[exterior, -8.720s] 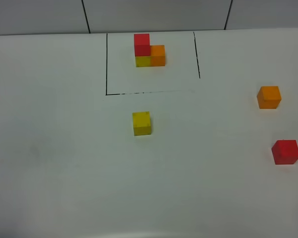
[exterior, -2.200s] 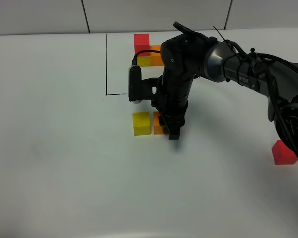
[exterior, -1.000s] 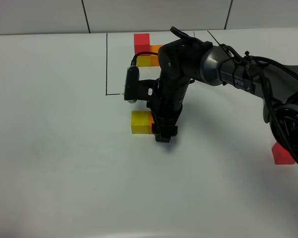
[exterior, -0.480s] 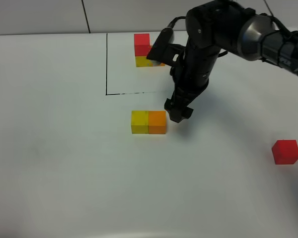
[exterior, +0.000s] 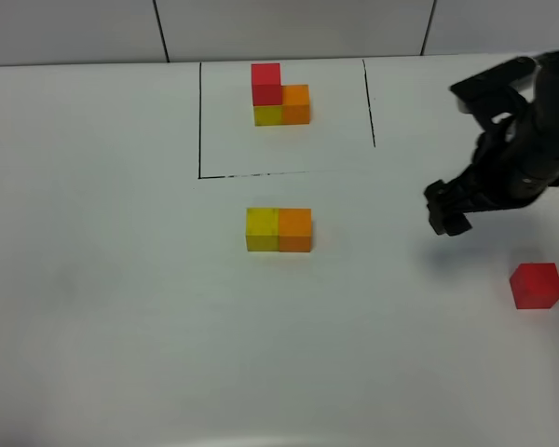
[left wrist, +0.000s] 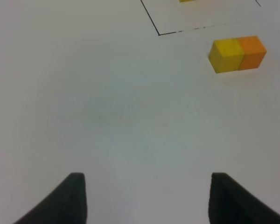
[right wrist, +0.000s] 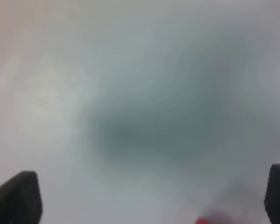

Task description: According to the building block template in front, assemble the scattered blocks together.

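The red cube (exterior: 537, 285) is lying alone on the counter (exterior: 121, 307), at the right side of the exterior high view, well apart from the other loose cubes. The yellow cube (exterior: 262, 229) and the orange cube (exterior: 295, 229) are sitting side by side with faces touching, just in front of the framed building block template (exterior: 279, 94).

The right end effector (exterior: 444, 212) is hanging above the counter with its fingers spread wide and nothing between them. From it, the red cube is lying to the right and toward the near edge, near but not touching. A cube has no long axis. Its sides are running roughly parallel with those of the joined pair.

The left end effector (left wrist: 147, 198) is also standing apart and empty, and is not showing in the exterior high view. The right arm is judged the nearer one for the red cube.
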`<move>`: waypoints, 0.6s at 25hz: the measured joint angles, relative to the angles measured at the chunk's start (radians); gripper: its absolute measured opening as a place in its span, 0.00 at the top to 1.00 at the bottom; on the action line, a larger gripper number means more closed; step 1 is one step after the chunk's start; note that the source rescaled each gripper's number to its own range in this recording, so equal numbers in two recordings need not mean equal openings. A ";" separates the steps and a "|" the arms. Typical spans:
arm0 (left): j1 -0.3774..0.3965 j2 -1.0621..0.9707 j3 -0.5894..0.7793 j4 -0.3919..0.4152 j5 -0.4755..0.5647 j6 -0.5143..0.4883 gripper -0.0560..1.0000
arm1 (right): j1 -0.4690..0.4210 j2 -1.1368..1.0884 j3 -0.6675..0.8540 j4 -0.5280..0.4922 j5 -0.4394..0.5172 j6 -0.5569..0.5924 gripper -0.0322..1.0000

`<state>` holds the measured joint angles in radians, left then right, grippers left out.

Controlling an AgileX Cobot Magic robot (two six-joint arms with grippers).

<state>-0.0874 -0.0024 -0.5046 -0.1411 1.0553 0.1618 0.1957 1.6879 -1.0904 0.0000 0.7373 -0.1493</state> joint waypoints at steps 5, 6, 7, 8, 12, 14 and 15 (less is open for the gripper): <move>0.000 0.000 0.000 0.000 0.000 0.000 0.58 | -0.111 -0.041 0.142 0.000 -0.033 0.076 0.07; 0.000 0.000 0.000 0.000 0.000 0.000 0.58 | -0.126 -0.041 0.161 0.000 -0.046 0.079 0.07; 0.000 0.000 0.000 0.000 0.000 0.000 0.58 | -0.140 -0.041 0.181 0.000 -0.063 0.080 0.08; 0.000 0.000 0.000 0.000 0.000 0.000 0.58 | -0.152 -0.041 0.196 0.006 -0.081 0.081 0.08; 0.000 0.000 0.000 0.000 0.000 0.000 0.58 | -0.190 -0.009 0.207 0.011 -0.101 0.080 0.08; 0.000 0.000 0.000 0.000 0.000 0.000 0.58 | -0.203 0.013 0.207 0.011 -0.101 0.072 0.09; 0.000 0.000 0.000 0.000 0.000 0.000 0.58 | -0.205 0.026 0.207 0.011 -0.100 0.064 0.09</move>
<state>-0.0874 -0.0024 -0.5046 -0.1411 1.0553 0.1618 -0.0096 1.7142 -0.8831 0.0107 0.6369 -0.0853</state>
